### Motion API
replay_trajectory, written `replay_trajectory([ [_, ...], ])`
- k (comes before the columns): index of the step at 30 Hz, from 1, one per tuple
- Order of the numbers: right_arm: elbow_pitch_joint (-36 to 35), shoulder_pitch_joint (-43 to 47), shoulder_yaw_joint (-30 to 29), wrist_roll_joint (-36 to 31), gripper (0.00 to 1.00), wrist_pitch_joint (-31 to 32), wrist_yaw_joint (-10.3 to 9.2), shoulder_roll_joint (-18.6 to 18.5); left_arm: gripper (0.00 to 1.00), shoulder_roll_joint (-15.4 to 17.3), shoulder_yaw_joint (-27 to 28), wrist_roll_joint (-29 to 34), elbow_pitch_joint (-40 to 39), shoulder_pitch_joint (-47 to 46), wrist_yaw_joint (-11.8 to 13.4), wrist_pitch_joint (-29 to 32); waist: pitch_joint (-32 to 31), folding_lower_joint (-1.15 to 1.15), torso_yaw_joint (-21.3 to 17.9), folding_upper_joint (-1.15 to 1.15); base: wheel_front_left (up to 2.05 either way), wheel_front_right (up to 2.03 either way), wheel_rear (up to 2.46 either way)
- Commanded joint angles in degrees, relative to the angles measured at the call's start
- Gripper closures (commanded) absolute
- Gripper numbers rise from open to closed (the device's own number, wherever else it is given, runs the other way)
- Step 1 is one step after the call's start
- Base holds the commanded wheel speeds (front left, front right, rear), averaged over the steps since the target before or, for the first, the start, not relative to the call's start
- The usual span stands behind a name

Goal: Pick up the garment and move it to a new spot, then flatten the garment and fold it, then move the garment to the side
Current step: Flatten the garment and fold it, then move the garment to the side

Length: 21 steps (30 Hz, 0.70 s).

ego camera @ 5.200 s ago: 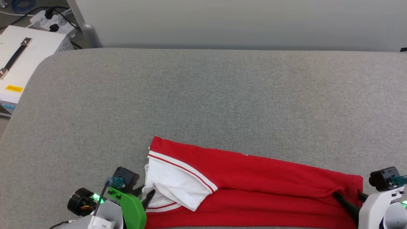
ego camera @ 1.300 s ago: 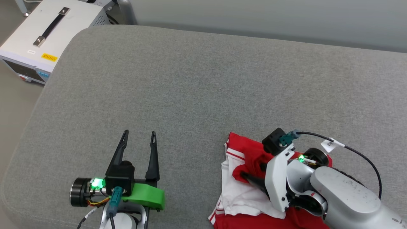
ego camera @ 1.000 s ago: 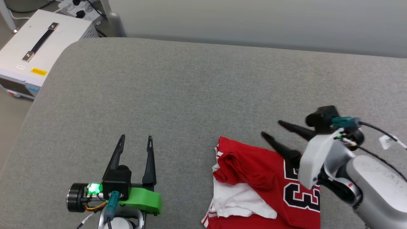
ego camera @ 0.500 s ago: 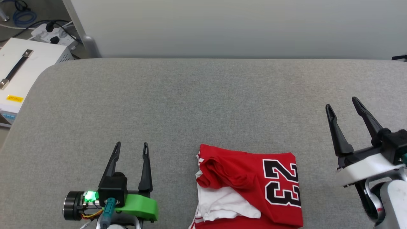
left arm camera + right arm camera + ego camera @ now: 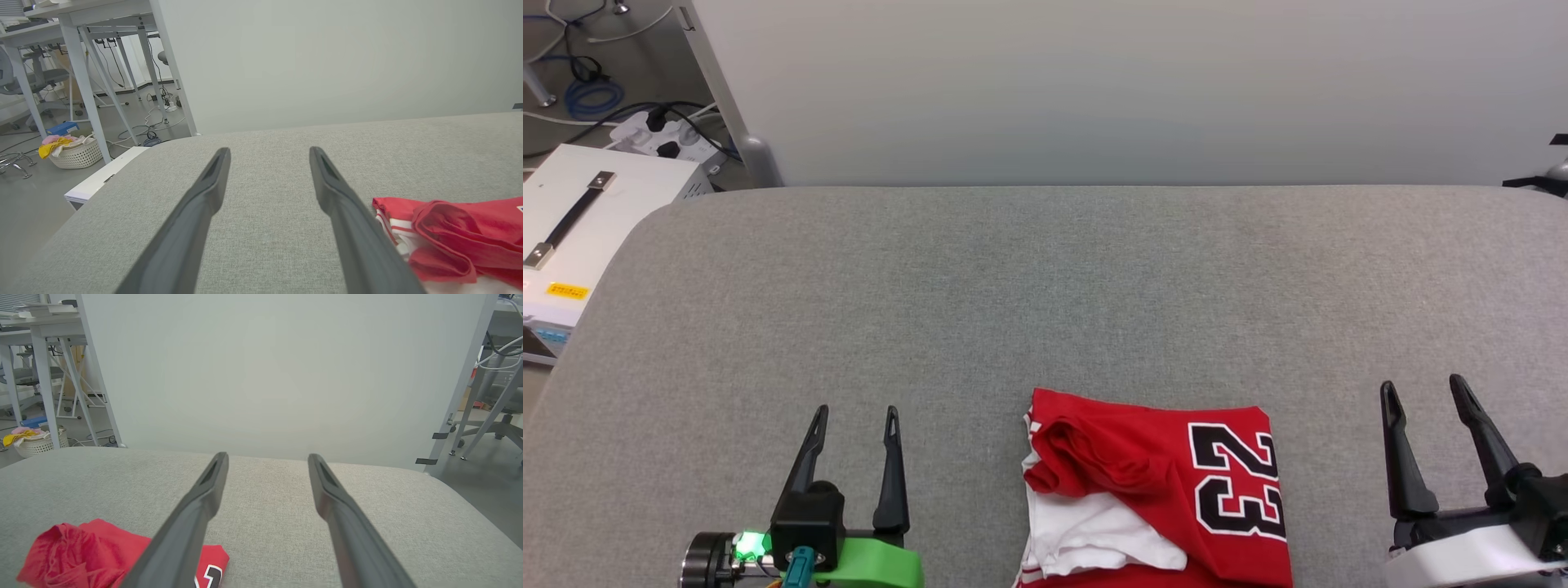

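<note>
The red garment [image 5: 1160, 482] lies folded into a rough square at the near middle of the grey table [image 5: 1045, 286], with the black "23" facing up on its right half and a white sleeve showing at its lower left. A bunched red fold sits at its upper left [image 5: 449, 232] and shows at the lower left of the right wrist view [image 5: 81, 555]. My left gripper [image 5: 854, 416] stands open to the garment's left, apart from it. My right gripper [image 5: 1421, 392] stands open well to its right. Both hold nothing.
A white equipment box [image 5: 572, 237] with a black handle stands off the table's left edge, with cables and a power strip [image 5: 658, 135] behind it. A pale wall panel [image 5: 1094, 90] rises behind the table. A laundry basket [image 5: 75, 151] sits on the floor.
My right gripper let go of the garment after laying the "23" half over, then drew back to the lower right, open. The head camera shifted; my left gripper opened wider.
</note>
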Motion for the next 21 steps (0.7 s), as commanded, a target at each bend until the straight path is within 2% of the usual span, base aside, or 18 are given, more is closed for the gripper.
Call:
replay_trajectory([
  [1,0.2,0.9,0.2,-0.4,0.00,-0.3,-0.04,0.2,0.00,0.2,0.1,0.1,-0.2,0.9,-0.3,-0.3,-0.1,0.00,0.2,0.00,0.00,0.00,0.00],
  [8,0.3,0.8,0.6,-0.9,0.00,-0.3,-0.04,-0.3,0.00,0.1,0.0,0.2,-0.1,0.8,-0.6,-0.3,-0.2,0.00,0.4,0.00,0.00,0.00,0.00],
  [15,-1.0,-5.0,-0.4,1.0,0.00,0.0,-0.04,-5.5,0.00,0.1,0.0,0.3,0.3,0.1,-0.9,-0.3,0.1,0.00,0.9,0.00,0.00,0.00,0.00],
  [18,-1.4,-7.6,1.1,4.7,0.00,4.0,-0.04,-8.7,0.00,0.0,-0.2,0.3,0.4,-0.2,-1.1,-0.3,0.5,0.00,1.3,0.00,0.00,0.00,0.00],
  [21,-0.8,-9.9,6.2,12.3,0.00,13.4,-0.04,-14.4,0.00,-0.1,-0.3,0.3,0.5,-0.7,-1.3,-0.3,1.2,0.00,1.8,0.00,0.00,0.00,0.00],
])
